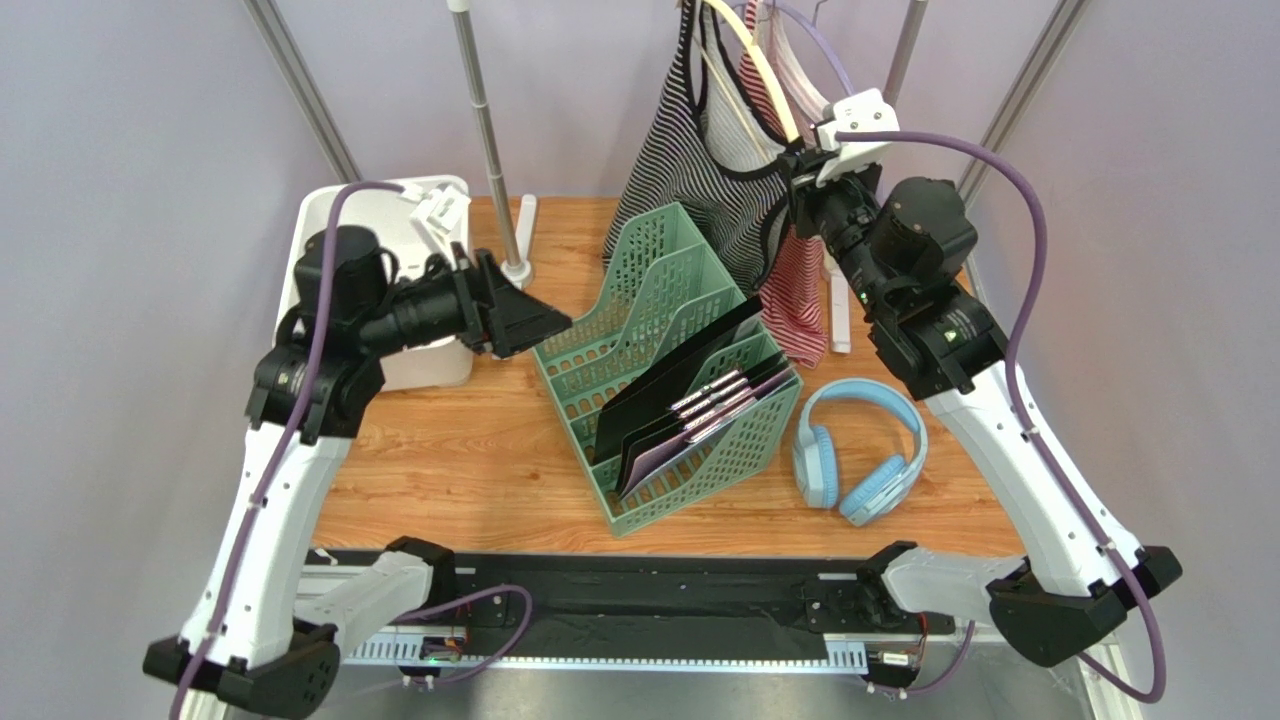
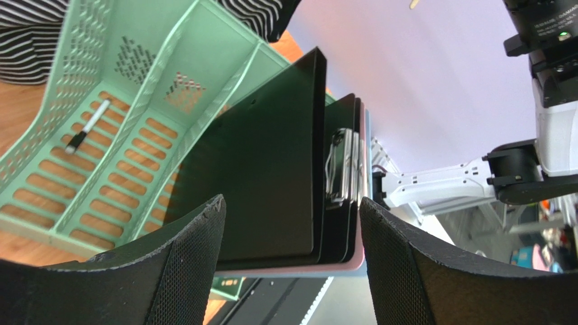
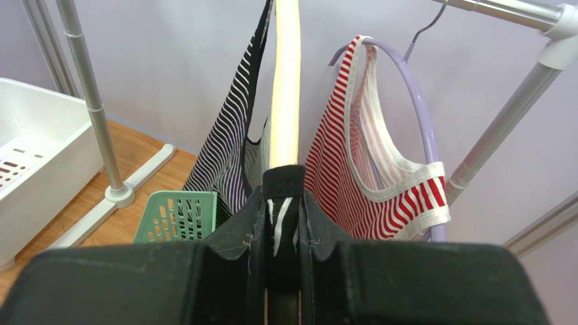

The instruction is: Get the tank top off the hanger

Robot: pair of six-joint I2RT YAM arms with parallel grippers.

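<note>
Its wrist view and top view show right pincer [image 3: 283, 206] pinching tank top [image 3: 233, 139].

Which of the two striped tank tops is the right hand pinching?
The black-and-white tank top on the cream hanger; the right hand is shut on its strap. The red-and-white tank top hangs untouched on the lavender hanger.

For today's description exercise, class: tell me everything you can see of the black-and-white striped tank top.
The black-and-white striped tank top is thin, soft-looking fabric with narrow stripes and dark-edged straps. It hangs limp on a cream hanger, its lower part dropping behind the green file rack. The right gripper is shut on a fold of it against the hanger. A red striped top hangs beside it.
</note>
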